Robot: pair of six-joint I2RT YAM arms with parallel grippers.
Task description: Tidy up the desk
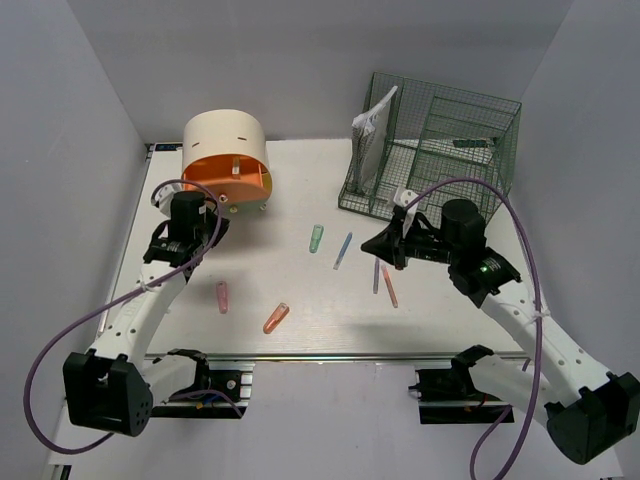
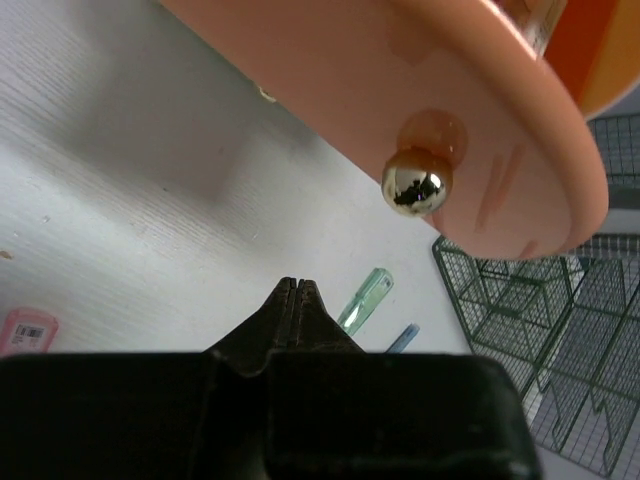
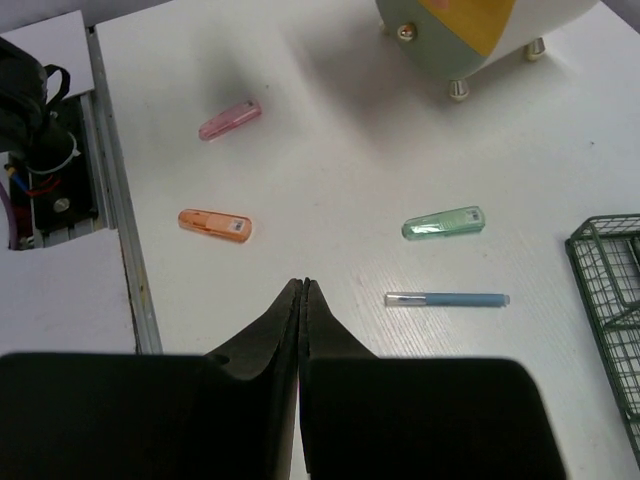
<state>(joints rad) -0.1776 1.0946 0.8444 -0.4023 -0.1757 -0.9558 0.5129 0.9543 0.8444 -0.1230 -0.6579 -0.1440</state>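
White desk (image 1: 300, 280) fills the walled cell under both arms; left gripper (image 2: 298, 290) fingers together, empty, by the drawer box (image 2: 400, 80); right gripper (image 3: 302, 290) likewise, near a blue pen (image 3: 447, 299).

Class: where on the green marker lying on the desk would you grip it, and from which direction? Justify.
Grip the green marker across its middle, coming straight down from above. It lies flat on the desk, so the grip should close across its narrow width. The blue pen beside it lies apart, leaving room.
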